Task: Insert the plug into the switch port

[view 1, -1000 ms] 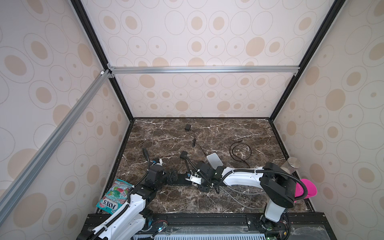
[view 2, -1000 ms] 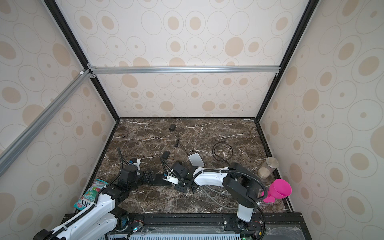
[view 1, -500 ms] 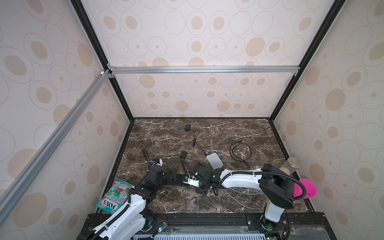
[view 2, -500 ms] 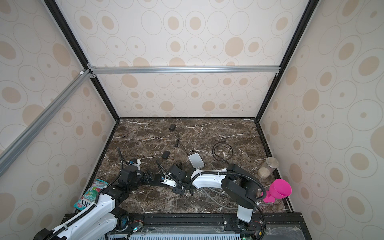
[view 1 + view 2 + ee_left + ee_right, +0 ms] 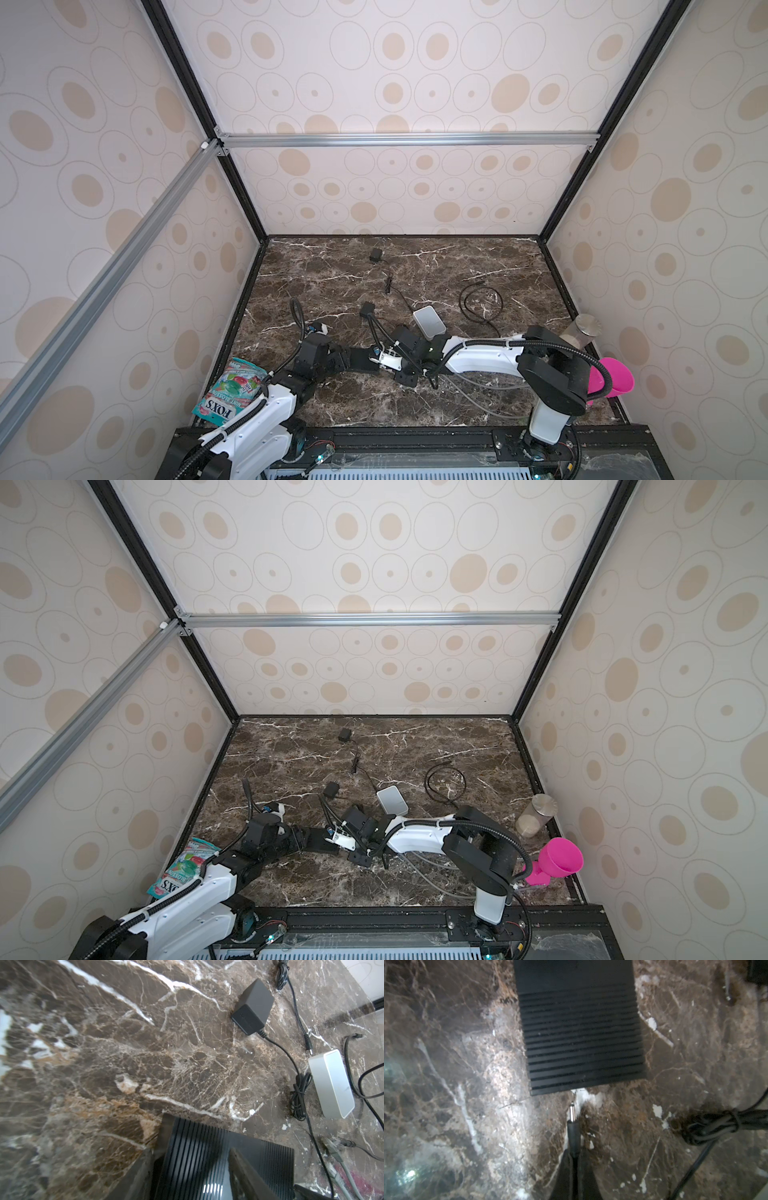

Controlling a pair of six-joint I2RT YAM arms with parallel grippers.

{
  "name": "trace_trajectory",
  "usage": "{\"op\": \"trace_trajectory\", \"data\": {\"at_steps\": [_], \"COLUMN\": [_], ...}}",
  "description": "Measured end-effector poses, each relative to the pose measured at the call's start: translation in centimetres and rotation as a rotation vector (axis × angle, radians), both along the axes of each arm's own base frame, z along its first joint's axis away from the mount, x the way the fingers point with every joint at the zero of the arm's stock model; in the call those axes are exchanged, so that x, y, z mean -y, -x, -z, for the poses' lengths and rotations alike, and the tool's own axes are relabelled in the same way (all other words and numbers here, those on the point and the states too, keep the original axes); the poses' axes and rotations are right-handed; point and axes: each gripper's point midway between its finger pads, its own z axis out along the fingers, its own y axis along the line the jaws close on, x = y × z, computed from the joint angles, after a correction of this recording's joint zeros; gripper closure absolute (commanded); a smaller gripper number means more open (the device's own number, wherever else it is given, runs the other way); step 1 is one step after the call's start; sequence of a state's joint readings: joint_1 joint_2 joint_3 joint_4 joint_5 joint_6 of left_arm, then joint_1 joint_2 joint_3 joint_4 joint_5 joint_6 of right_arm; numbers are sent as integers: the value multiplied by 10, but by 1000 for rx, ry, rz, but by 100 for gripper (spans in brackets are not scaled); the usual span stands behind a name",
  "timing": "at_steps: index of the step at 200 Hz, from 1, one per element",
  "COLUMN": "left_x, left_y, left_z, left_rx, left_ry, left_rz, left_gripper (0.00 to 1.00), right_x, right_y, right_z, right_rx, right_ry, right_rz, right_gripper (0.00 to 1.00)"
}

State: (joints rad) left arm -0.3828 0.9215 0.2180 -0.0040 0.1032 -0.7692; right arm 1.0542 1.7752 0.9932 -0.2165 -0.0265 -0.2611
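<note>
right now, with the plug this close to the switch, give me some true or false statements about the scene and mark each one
1. The right hand is shut on the plug. True.
2. The plug is already seated in the switch. False: its tip stops short of the switch's edge, with bare table showing between.
3. A pink funnel stands at the table's right edge. True.
4. The white box lies on top of the switch. False: it rests on the table, apart from the switch.
5. The candy bag lies at the table's right edge. False: it lies at the left edge.
</note>
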Motion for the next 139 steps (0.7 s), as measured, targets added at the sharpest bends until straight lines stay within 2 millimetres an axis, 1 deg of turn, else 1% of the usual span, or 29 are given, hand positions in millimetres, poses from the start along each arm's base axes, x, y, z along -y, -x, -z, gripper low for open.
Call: {"op": "trace_trajectory", "data": {"at_steps": [45, 103, 139], "left_x": [9, 12, 13], "left_y": [-3, -3, -3], "left_z": [-1, -1, 3], "left_rx": [6, 19, 10], "left_ry": [29, 35, 32], "left_rz": [39, 61, 68], "left_gripper": [44, 43, 43], "right_x": [1, 6, 6], "right_y": [-2, -9, -9], "right_z": [1, 1, 2], "right_rx": [-11, -11, -17], "right_ry": [1, 2, 8], "right_rz": [15, 38, 38], "right_gripper": [100, 100, 100]}}
